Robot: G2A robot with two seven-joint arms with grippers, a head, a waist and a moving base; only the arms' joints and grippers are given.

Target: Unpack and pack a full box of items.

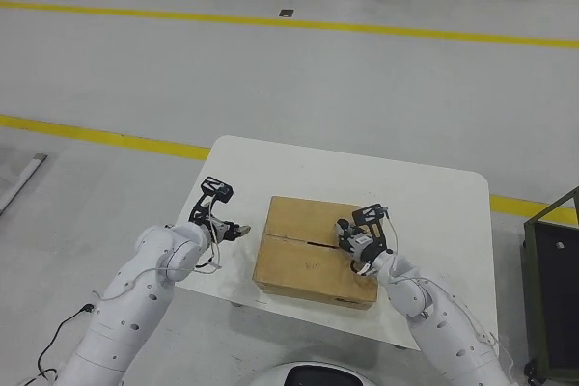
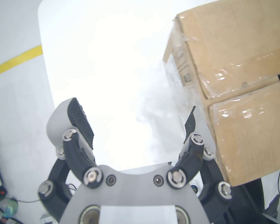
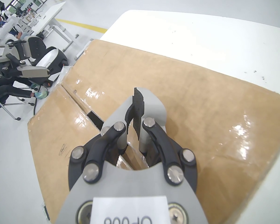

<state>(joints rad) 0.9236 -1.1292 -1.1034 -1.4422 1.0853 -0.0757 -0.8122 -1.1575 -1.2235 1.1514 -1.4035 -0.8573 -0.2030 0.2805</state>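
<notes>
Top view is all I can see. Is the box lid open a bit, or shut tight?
Observer: The right wrist view shows a dark gap in the seam between the flaps of the box.
Operator: Is the right hand pinching anything?
Observer: No. The right hand is shut on nothing, over that seam.
Operator: And the left hand?
Observer: The left hand is open over the table, beside the box, holding nothing.
</notes>
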